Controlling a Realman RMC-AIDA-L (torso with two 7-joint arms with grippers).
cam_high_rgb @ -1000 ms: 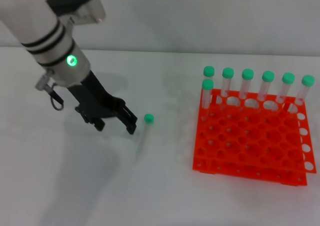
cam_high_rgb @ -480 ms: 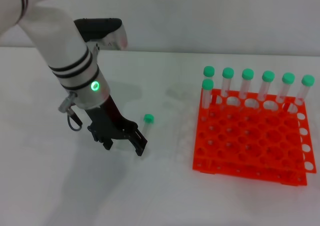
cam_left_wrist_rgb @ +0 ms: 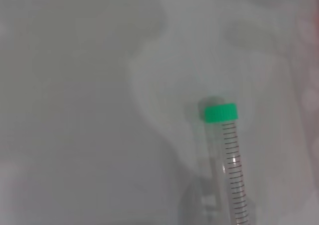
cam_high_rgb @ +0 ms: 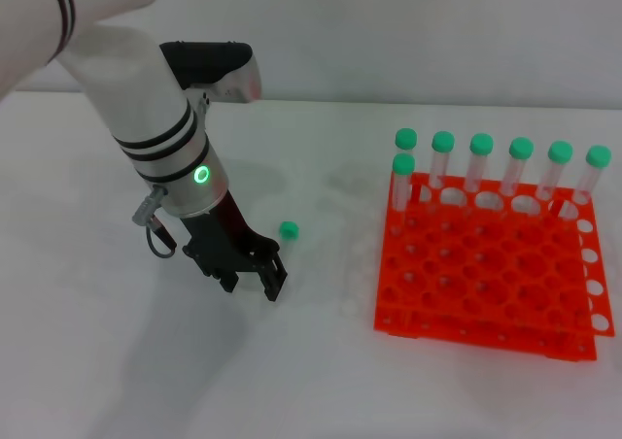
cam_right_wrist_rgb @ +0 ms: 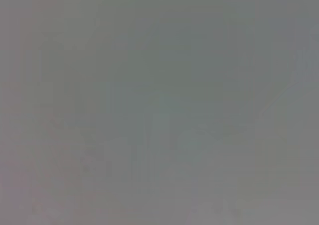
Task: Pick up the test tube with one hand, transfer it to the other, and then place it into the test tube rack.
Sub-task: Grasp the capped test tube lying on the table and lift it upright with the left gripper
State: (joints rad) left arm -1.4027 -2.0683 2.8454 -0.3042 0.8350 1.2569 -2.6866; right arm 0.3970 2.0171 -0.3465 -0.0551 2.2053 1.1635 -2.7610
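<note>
pickup not yet done: the left gripper (cam_high_rgb: pixel 255 276), fingers widely parted, sits low over the test tube (cam_left_wrist_rgb: pixel 230 161) lying on the table (cam_high_rgb: pixel 321 381). handover and placing into the test tube rack (cam_high_rgb: pixel 489 276) at right remain.

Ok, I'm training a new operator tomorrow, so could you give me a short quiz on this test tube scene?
1. True or false: the loose test tube lies flat on the table.
2. How many green-capped tubes stand in the test tube rack?
3. Which arm is down at the loose tube? A) the left end effector B) the right one C) neither

Key: 1 true; 2 seven; 3 A.
</note>
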